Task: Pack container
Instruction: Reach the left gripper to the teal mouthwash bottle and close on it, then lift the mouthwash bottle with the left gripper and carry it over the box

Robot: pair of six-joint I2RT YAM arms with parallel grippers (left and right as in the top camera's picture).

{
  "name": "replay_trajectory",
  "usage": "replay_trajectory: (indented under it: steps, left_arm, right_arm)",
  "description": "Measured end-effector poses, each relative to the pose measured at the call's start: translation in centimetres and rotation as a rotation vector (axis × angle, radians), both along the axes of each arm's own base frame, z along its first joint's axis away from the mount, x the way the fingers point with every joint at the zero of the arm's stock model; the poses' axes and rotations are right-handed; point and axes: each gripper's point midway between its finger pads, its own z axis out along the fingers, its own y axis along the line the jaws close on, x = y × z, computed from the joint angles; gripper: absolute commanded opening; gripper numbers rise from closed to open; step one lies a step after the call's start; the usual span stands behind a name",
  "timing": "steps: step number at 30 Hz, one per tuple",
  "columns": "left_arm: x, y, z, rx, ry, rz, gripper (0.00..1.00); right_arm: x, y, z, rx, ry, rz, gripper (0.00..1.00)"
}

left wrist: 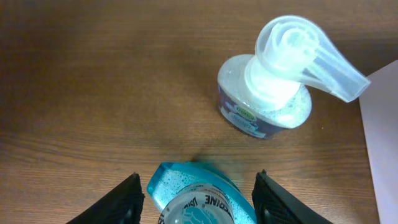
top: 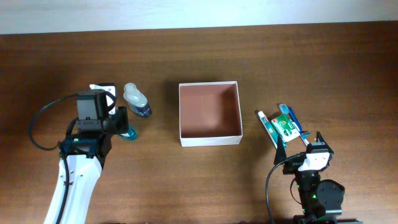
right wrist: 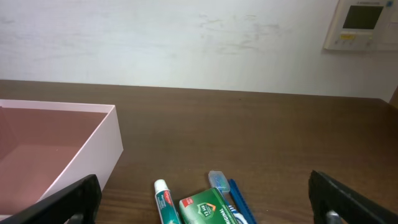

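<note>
**Left arm nearest to bottle bound for container**

The left gripper [left wrist: 198, 199] straddles a teal bottle [left wrist: 189, 186] lying left of the open container [top: 210, 140], its length running between the fingers. The jaws do not pinch it yet. Right of the container, the right gripper [top: 300, 146] gapes empty.

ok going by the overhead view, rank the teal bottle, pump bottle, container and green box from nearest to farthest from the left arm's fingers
1. teal bottle, right between the left fingers.
2. pump bottle, just beyond it, toward the table's far edge.
3. container, at the table's middle.
4. green box, far over on the right arm's side.
</note>
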Motion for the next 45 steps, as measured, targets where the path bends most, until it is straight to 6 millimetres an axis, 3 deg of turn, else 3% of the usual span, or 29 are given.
replay_trajectory:
  steps: [5, 9, 18, 32, 36, 45]
  left_arm:
    - [0.1, 0.0, -0.9, -0.002, 0.029, -0.002, 0.58]
    - [0.2, -0.1, -1.1, -0.006, 0.033, 0.002, 0.45]
    - [0.4, -0.1, -1.0, -0.008, 0.021, -0.001, 0.27]
    - [0.5, -0.1, -0.6, -0.008, 0.005, -0.002, 0.24]
    - [0.3, -0.2, 1.2, -0.009, -0.048, -0.003, 0.23]
    - [-1.7, -1.8, 8.4, -0.135, -0.277, -0.023, 0.17]
  right_arm:
    - [0.0, 0.0, 0.0, 0.001, 0.000, 0.000, 0.98]
    - [0.0, 0.0, 0.0, 0.001, 0.000, 0.000, 0.99]
    - [0.0, 0.0, 0.0, 0.001, 0.000, 0.000, 0.99]
    - [0.0, 0.0, 0.0, 0.001, 0.000, 0.000, 0.99]
    - [0.0, 0.0, 0.0, 0.001, 0.000, 0.000, 0.99]
    - [0.0, 0.0, 0.0, 0.001, 0.000, 0.000, 0.98]
